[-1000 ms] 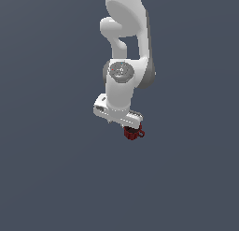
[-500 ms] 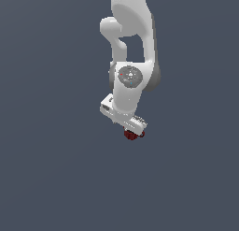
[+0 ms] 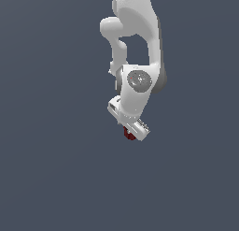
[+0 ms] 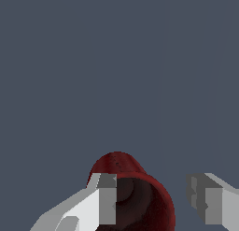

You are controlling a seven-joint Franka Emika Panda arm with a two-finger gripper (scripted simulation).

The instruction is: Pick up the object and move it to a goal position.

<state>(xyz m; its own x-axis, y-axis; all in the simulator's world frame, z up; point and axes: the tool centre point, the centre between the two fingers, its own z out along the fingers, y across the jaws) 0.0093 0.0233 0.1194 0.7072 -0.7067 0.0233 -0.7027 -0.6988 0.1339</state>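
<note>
Mug (image 4: 140,197) is seen not yet held by the gripper (image 4: 154,197), fingers open, at six o'clock beneath the arm (image 3: 137,47). Pickup is judged not yet done; grasping and carrying to the goal remain, and no goal marker is visible. One mug, one gripper, one arm are counted.

A small dark red mug (image 4: 135,197) is seen in the wrist view, tipped so that its open mouth faces the camera and its dark, shadowed inside is shown. Its rounded outer wall curves away behind the rim. One part of the rim is covered by a pale finger, so the rim is not seen whole. No handle can be made out in this view. In the exterior view the mug (image 3: 129,133) appears only as a small red patch, mostly hidden, set against a plain grey-blue background.
</note>
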